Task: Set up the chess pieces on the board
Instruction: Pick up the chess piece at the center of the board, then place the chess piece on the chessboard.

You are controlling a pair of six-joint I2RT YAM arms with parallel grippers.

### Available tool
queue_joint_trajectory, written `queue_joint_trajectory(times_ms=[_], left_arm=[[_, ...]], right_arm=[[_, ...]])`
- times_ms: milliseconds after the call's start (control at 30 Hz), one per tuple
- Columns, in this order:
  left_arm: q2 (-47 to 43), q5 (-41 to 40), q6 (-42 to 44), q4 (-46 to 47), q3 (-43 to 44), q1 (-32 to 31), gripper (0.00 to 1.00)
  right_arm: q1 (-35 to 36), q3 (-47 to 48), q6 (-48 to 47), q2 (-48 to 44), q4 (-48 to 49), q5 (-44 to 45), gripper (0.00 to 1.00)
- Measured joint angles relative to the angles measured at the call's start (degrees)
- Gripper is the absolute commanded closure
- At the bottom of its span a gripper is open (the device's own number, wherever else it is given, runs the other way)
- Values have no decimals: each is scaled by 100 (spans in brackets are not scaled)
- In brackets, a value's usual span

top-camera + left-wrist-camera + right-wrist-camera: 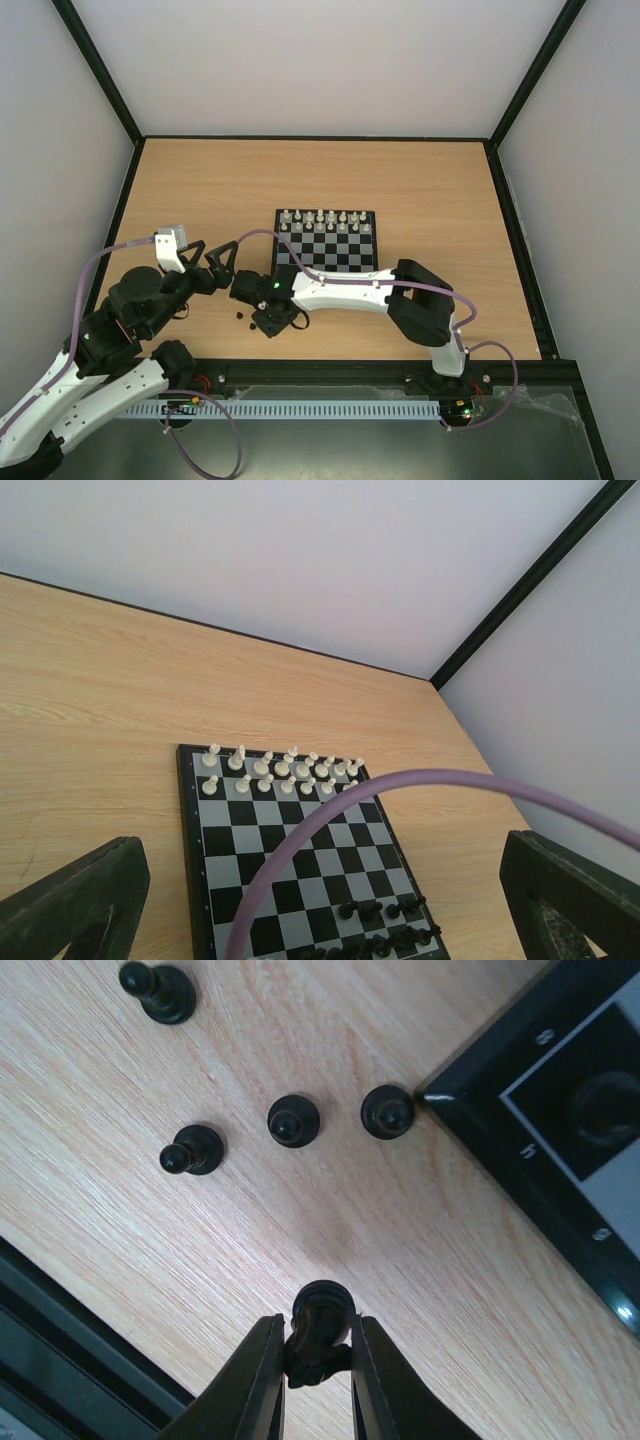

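Note:
My right gripper (317,1348) is shut on a small black chess piece (323,1312) that stands on the wood just off the board's near-left corner (500,1130). Several more black chess pieces stand loose nearby: one (387,1111) touching the board corner, one (294,1120) beside it, one (192,1150) and one (168,992) further left. In the top view the right gripper (270,318) is in front of the board (345,262), at its near-left corner. The left wrist view shows black pieces (385,912) on the board's near-right rows. My left gripper (322,890) hangs open and empty above the table.
White pieces (280,765) fill the two far rows of the board (187,850). A purple cable (330,815) arcs across the left wrist view. The table's dark front rail (60,1310) runs close on the near side of the right gripper. Walls enclose the table on three sides.

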Motion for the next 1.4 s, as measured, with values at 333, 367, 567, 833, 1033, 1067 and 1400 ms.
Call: queue_joint_trajectory(times_ms=[333, 367, 567, 833, 1033, 1067, 1400], left_arm=[[37, 0, 0, 2, 0, 0, 1], [37, 0, 0, 2, 0, 0, 1], [37, 0, 0, 2, 0, 0, 1], [37, 0, 0, 2, 0, 0, 1], [37, -2, 0, 2, 0, 0, 1], [37, -2, 0, 2, 0, 0, 1], [37, -4, 0, 2, 0, 0, 1]], right_arm=[[-503, -162, -127, -363, -94, 105, 82], [-553, -162, -149, -367, -103, 109, 82], [-885, -162, -293, -369, -114, 118, 82], [-1191, -162, -455, -369, -118, 111, 82], [-1381, -162, -575, -367, -111, 42, 82], [-1403, -162, -592, -367, -109, 20, 82], [-1443, -162, -717, -343, -103, -142, 81]])
